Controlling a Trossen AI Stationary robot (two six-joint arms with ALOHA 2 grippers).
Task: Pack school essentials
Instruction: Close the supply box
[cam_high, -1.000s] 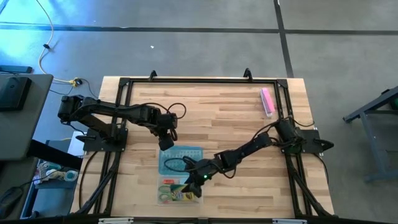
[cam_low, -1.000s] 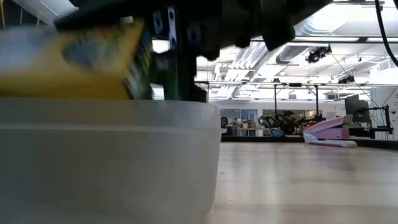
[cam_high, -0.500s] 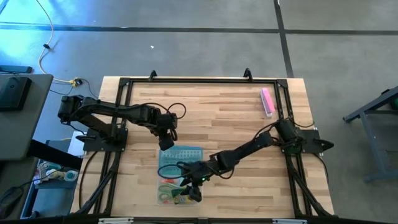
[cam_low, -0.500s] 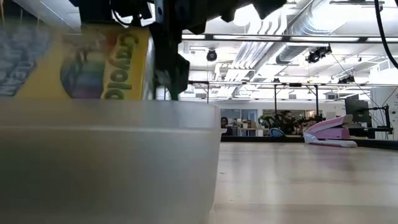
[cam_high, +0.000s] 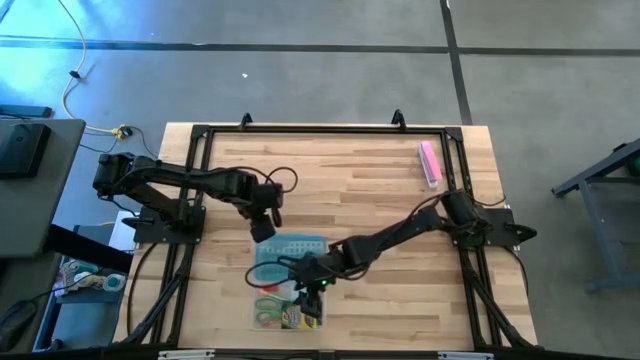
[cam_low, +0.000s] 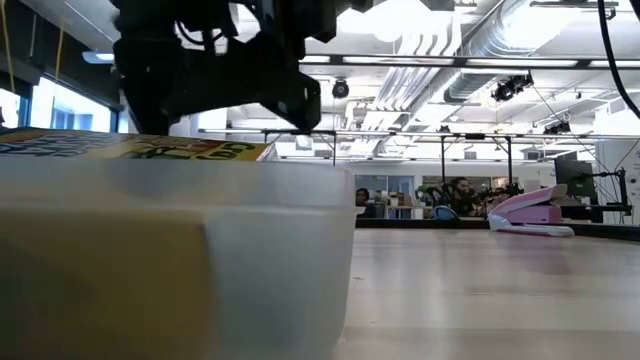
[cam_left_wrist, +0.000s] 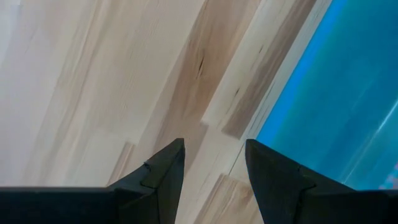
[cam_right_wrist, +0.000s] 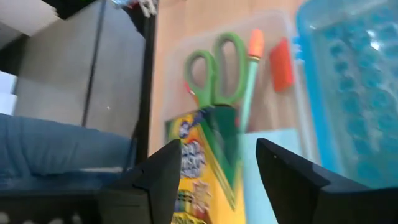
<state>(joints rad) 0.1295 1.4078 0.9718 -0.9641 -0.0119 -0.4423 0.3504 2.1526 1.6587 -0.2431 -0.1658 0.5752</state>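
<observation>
My right gripper (cam_high: 305, 286) (cam_right_wrist: 217, 146) hangs open over a clear plastic tub (cam_high: 262, 312) (cam_low: 180, 260) near the table's near edge. In the tub lie a yellow-green crayon box (cam_right_wrist: 202, 162) (cam_low: 150, 150), flat under the fingers, green-handled scissors (cam_right_wrist: 214, 68), an orange-tipped green pencil (cam_right_wrist: 251, 62), a small red piece (cam_right_wrist: 281, 63) and a light-blue note pad (cam_right_wrist: 267, 155). A teal lid (cam_high: 290, 250) (cam_right_wrist: 354, 81) lies on the table just beyond the tub. My left gripper (cam_high: 262, 228) (cam_left_wrist: 214, 144) is open over bare wood at the lid's far left corner.
A pink stapler stands on the table near the far right corner, away from both arms. Bare wood spreads right of the tub and across the table's middle. Black frame rails run along the table's edges.
The crayon box, which stood upright under my right gripper half a second ago, has tipped over and now lies flat in the tub. My right gripper has risen a little above it and drawn slightly toward the far edge.
</observation>
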